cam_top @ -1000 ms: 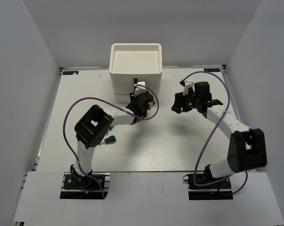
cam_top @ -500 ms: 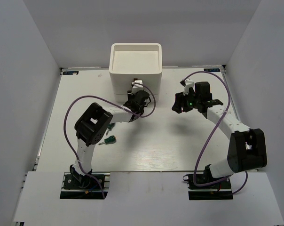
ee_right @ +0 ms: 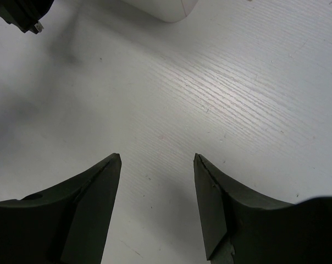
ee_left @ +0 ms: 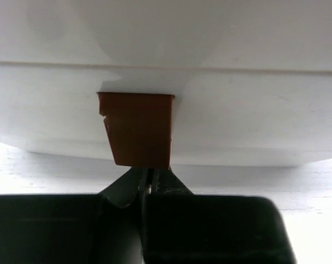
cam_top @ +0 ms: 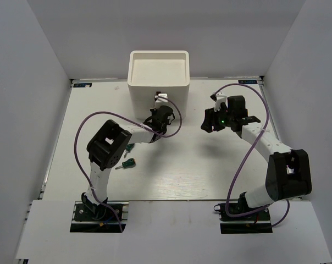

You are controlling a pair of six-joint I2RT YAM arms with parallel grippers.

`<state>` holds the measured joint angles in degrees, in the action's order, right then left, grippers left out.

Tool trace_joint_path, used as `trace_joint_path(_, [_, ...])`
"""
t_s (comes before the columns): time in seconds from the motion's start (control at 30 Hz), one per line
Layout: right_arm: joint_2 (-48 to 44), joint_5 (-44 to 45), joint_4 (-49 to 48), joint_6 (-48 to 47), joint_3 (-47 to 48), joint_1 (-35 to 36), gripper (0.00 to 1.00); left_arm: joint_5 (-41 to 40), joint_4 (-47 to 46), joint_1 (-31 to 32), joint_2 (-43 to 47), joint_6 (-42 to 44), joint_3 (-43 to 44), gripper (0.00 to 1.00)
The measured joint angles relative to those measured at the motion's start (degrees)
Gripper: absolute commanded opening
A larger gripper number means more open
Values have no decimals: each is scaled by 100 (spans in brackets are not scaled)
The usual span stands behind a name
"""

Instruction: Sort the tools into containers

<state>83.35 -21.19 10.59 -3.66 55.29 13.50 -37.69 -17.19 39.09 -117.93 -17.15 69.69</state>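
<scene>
- The left end effector (ee_left: pixel 150 179) has its fingers drawn together, with the tips right at the lower edge of the brown tab (ee_left: pixel 137 129). I cannot tell whether they have caught any of the tab. This placing suits a pull on a drawer, which would give a tool somewhere to go.
- The tab hangs on the front wall of the white drawer unit (cam_top: pixel 141 93). The unit stands at the middle of the counter's far edge, with its top tray open upward.
- The right end effector (ee_right: pixel 157 158) hangs with its fingers apart over the counter (ee_right: pixel 221 77), to the right of the drawer unit, and holds nothing. It seems parked out of the way while the left arm works at the drawer.
- A green-handled screwdriver (cam_top: pixel 129 163) lies toward the counter's near left, just beside the left arm's elbow and well apart from the drawer unit. It is not yet sorted.
- Another green bit peeks from under that arm, probably a second tool.
- No other tool shows on the counter in these views.
</scene>
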Motion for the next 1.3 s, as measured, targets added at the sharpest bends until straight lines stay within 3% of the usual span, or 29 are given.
trace_joint_path(0.63, [42, -4, 2, -105, 0, 0, 60, 188, -800, 20, 227, -57, -704, 0])
trace_joint_path(1.17, [42, -345, 2, -275, 0, 0, 62, 164, -621, 398, 1051, -433, -1665, 1])
trace_joint_path(1.23, [42, -398, 2, -286, 0, 2, 64, 122, -431, 424, 1080, -509, -1624, 46])
trace_joint_path(1.3, [42, -503, 13, -326, 11, 2, 68, 118, -146, 426, 1080, -584, -1519, 74])
